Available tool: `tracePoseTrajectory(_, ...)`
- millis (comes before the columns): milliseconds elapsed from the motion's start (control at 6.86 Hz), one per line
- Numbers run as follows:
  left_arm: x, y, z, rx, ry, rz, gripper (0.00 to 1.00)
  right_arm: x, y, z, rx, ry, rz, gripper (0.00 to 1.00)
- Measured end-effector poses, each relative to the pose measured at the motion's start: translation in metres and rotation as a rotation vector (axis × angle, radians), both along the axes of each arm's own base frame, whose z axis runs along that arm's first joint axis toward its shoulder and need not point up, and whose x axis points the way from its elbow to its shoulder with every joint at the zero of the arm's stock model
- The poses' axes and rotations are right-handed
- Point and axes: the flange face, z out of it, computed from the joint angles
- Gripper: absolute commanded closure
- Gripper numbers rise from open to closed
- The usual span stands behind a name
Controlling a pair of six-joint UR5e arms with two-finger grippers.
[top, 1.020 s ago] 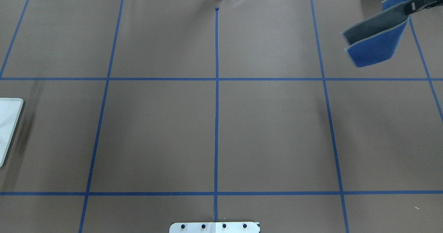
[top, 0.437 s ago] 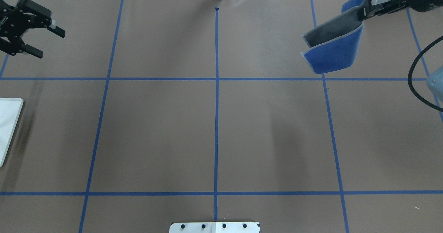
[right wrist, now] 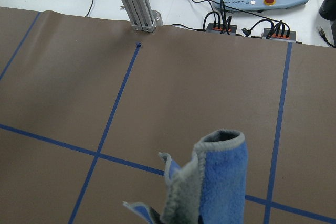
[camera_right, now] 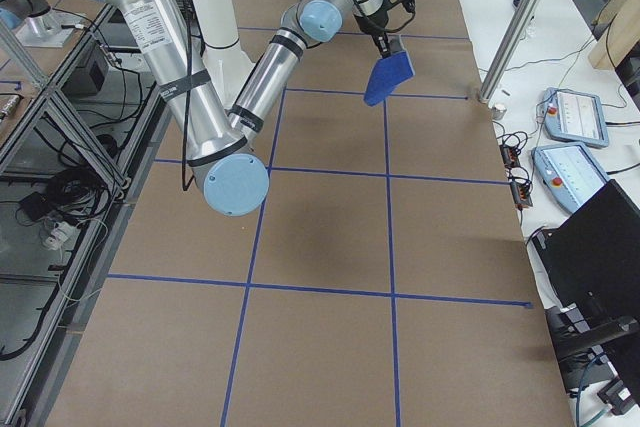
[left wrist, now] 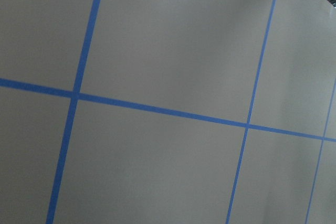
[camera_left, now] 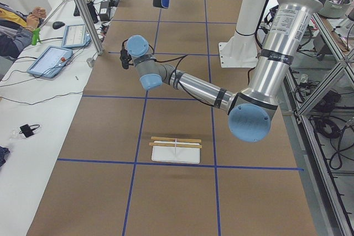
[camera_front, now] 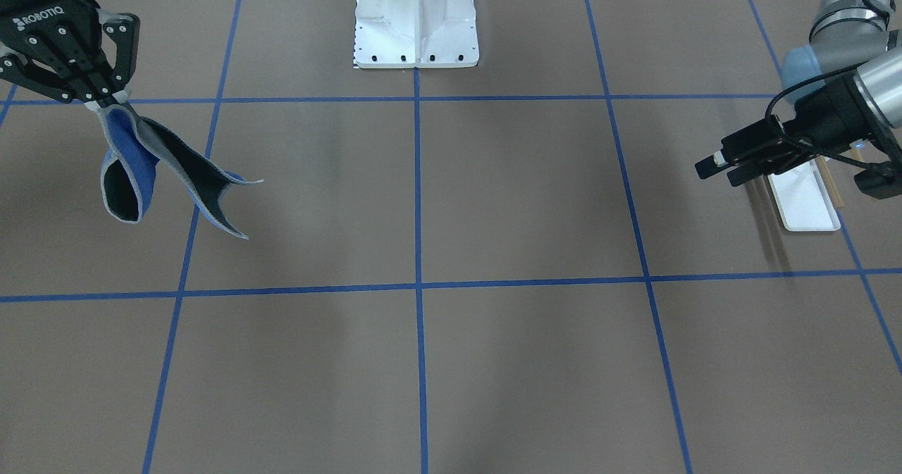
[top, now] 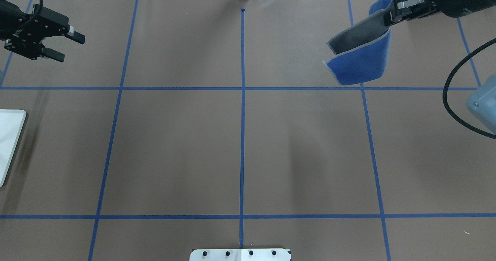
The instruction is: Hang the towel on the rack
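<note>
Jaws, right gripper (top: pixel 390 14): clenched on one edge of the towel (top: pixel 360 61), which hung folded in the air over the far right of the table (top: pixel 174 144). Jaws, left gripper (top: pixel 66 47): spread, empty, far left. Rack (camera_left: pixel 176 148): bare, at the left end, well apart from the towel. Progress: towel lifted; carrying across and draping remained. Change: towel had travelled leftward from the far right corner; left gripper had entered view.
</note>
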Motion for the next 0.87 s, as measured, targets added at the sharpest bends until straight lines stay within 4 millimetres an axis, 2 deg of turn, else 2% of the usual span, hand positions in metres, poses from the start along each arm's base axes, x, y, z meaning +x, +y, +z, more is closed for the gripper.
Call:
tracePoseTrajectory(291,0.008,0.010,-0.007,0.164,0.054,-0.059,0.02,-0.008,0.006,-0.007,0.014,-0.009,-0.017,1.00)
tracePoseTrajectory(437,0.022,0.019,-0.014,0.219,0.092,-0.075,0.02,-0.012,0.008,-0.012,0.024,-0.014,-0.027,1.00)
tracePoseTrajectory(729,0.070,0.049,-0.032,0.227,0.204,-0.046,0.02,-0.021,0.017,-0.025,0.051,-0.030,-0.052,1.00)
tracePoseTrajectory(874,0.097,0.062,-0.047,0.147,0.277,-0.042,0.02,-0.026,0.022,-0.034,0.068,-0.041,-0.066,1.00)
